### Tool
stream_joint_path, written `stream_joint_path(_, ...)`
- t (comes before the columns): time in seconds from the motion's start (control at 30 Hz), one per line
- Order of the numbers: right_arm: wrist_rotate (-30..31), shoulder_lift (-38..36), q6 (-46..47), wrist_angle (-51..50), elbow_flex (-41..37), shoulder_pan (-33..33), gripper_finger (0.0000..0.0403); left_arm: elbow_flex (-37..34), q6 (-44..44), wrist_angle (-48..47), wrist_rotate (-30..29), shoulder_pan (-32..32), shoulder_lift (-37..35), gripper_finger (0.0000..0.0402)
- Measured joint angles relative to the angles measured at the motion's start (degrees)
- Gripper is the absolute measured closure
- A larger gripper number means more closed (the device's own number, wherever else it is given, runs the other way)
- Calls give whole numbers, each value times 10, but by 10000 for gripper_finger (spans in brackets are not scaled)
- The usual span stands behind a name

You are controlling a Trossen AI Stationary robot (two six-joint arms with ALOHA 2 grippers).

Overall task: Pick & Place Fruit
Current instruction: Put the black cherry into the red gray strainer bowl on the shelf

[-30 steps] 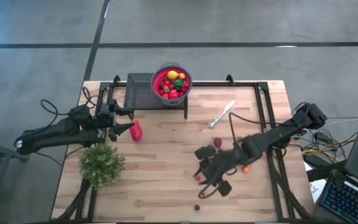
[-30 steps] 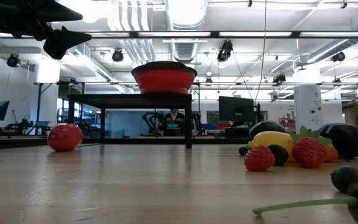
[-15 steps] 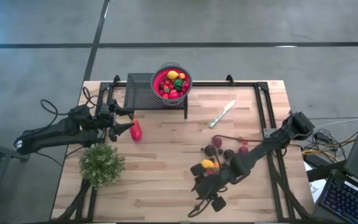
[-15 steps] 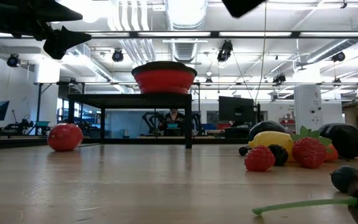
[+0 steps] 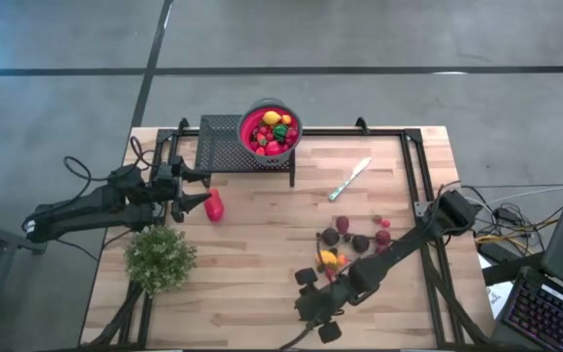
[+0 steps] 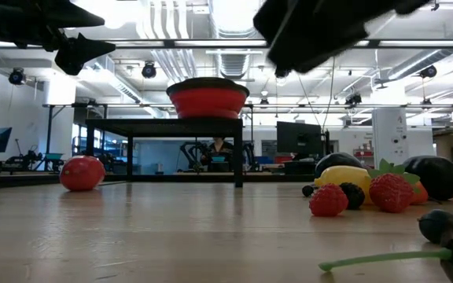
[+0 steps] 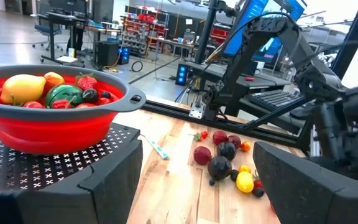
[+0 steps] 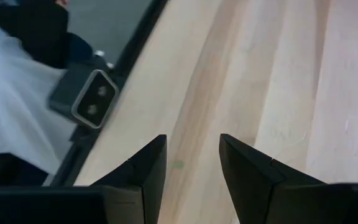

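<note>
Loose fruit [image 5: 345,244] lies in a cluster on the wooden table, right of centre; the low view shows it as berries and a yellow piece [image 6: 344,178]. A larger red piece [image 5: 213,205] rests on the table at the left. More fruit fills the red bowl [image 5: 270,130], which stands on a black perforated stand [image 5: 225,142]. A dark berry with a green stem [image 6: 447,228] lies near the table's near edge. My right gripper [image 8: 191,149] hovers open above the near part of the table [image 5: 309,309], empty. My left gripper [image 7: 197,152] waits open and level by the red piece [image 5: 195,192].
A silver knife [image 5: 350,179] lies behind the fruit cluster. A bushy green plant [image 5: 159,256] stands at the near left. Black frame rails [image 5: 420,181] run along the table's sides. A small camera [image 8: 93,102] sits at the near edge, below my right gripper.
My right gripper has swung from over the fruit cluster toward the table's near edge and a little to the left, sinking and rolling as it went; its dark shape has dropped into the top of the low view. The cluster it covered now shows. No fruit has moved.
</note>
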Motion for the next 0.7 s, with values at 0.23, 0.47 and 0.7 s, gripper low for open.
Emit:
stream_joint_path(0.23, 16, 54, 53, -15, 33, 6, 248, 0, 0, 0, 0, 0, 0, 90)
stream_joint_path(0.47, 51, 83, 97, -111, 82, 17, 264, 0, 0, 0, 0, 0, 0, 90)
stream_joint_path(0.7, 60, 90, 129, -138, 105, 26, 271, 0, 0, 0, 0, 0, 0, 90)
